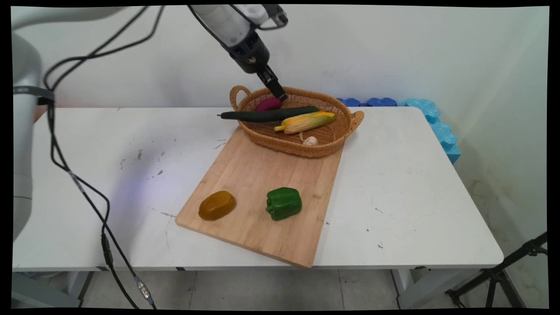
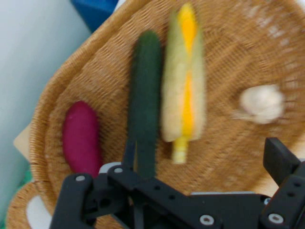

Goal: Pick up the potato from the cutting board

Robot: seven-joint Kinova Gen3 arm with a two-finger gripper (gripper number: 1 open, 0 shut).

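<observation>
My gripper (image 1: 279, 93) hangs open over the far rim of a wicker basket (image 1: 302, 151), its tips just above a purple sweet potato (image 1: 268, 104). A dark green cucumber (image 1: 267, 115), a corn cob (image 1: 306, 122) and a garlic bulb (image 1: 310, 140) also lie in the basket. In the hand view the gripper (image 2: 176, 167) holds nothing. Beyond its spread fingers lie the purple sweet potato (image 2: 81, 138), the cucumber (image 2: 145, 95), the corn cob (image 2: 183, 95) and the garlic bulb (image 2: 262, 102) on the basket (image 2: 238, 57) floor.
The basket stands on the far end of a wooden cutting board (image 1: 262, 175). A green bell pepper (image 1: 283, 203) and a brown potato (image 1: 217, 205) sit on the board's near end. Blue foam pieces (image 1: 437, 127) line the table's far right corner. Black cables (image 1: 78, 183) hang at the left.
</observation>
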